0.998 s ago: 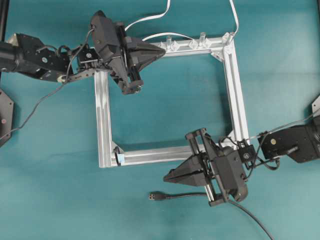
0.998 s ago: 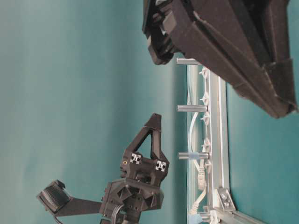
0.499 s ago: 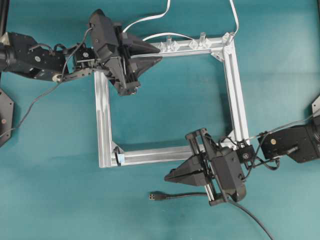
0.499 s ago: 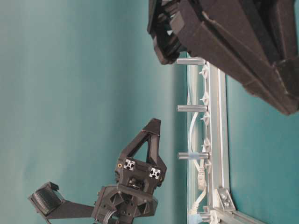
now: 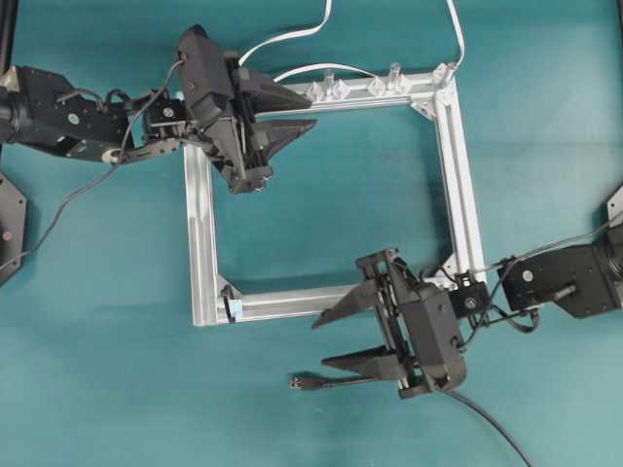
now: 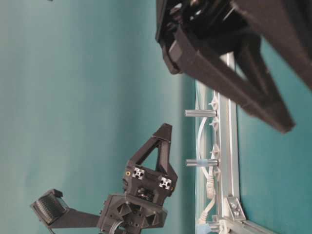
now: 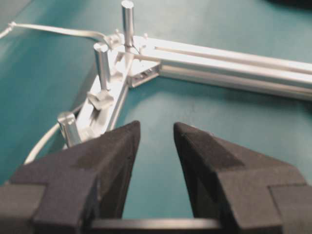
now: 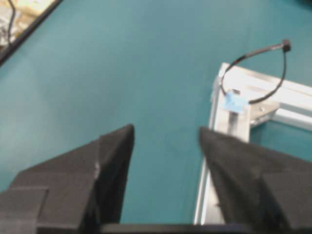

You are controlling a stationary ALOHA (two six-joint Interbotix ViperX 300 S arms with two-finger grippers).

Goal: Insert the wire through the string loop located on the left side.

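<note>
Near the lower edge of the overhead view, the wire (image 5: 389,381) lies on the teal table (image 5: 97,370), its long axis running left to right; its plug (image 5: 302,382) points left and the cable trails off to the lower right. Directly above it hangs the right gripper (image 5: 324,341), jaws spread wide with nothing between them. Left of that, the string loop (image 8: 258,73) stands at the corner of the silver frame (image 5: 202,243). At the far left corner, the left gripper (image 5: 310,111) is partly open and empty.
</note>
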